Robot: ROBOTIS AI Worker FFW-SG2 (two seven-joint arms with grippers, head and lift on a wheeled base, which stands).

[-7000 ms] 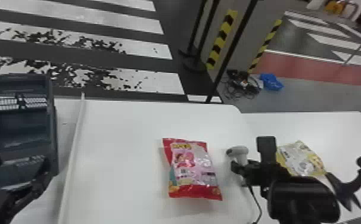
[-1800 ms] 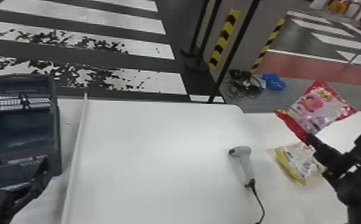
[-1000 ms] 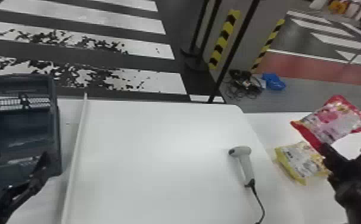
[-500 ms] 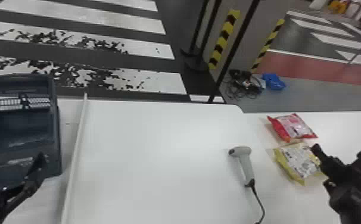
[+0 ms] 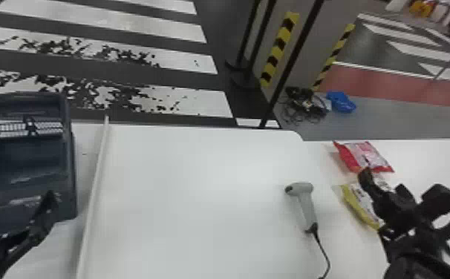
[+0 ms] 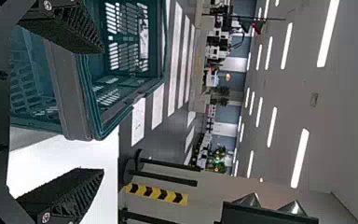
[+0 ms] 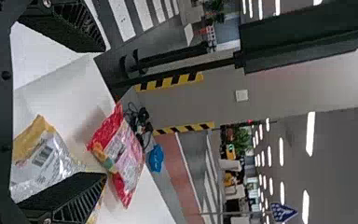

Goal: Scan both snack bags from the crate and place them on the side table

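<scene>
My right gripper [image 5: 383, 182] is over the side table [image 5: 432, 156], in front of the red snack bag [image 5: 367, 156] and partly covering the yellow snack bag [image 5: 361, 207]. Seen from the right wrist, the gripper [image 7: 106, 112] is open; the red bag [image 7: 126, 161] lies past its fingertips and the yellow bag [image 7: 42, 161] is closer. The grey hand scanner [image 5: 304, 204] lies on the main table. At far left, my left gripper [image 5: 16, 200] is parked by the crate [image 5: 70, 156]; the left wrist view has this gripper [image 6: 102, 111] open beside the crate [image 6: 70, 93].
A raised white strip [image 5: 96, 178] runs along the main table [image 5: 198, 207] to the right of the crate. The scanner's cable [image 5: 324, 256] trails to the front edge. Black stands and a striped pillar [image 5: 280, 48] rise behind the tables.
The red bag, held up in my right gripper a second ago, has been let go and lies behind the yellow bag. The right gripper has since shifted left. The scanner was lifted earlier and now lies down.
</scene>
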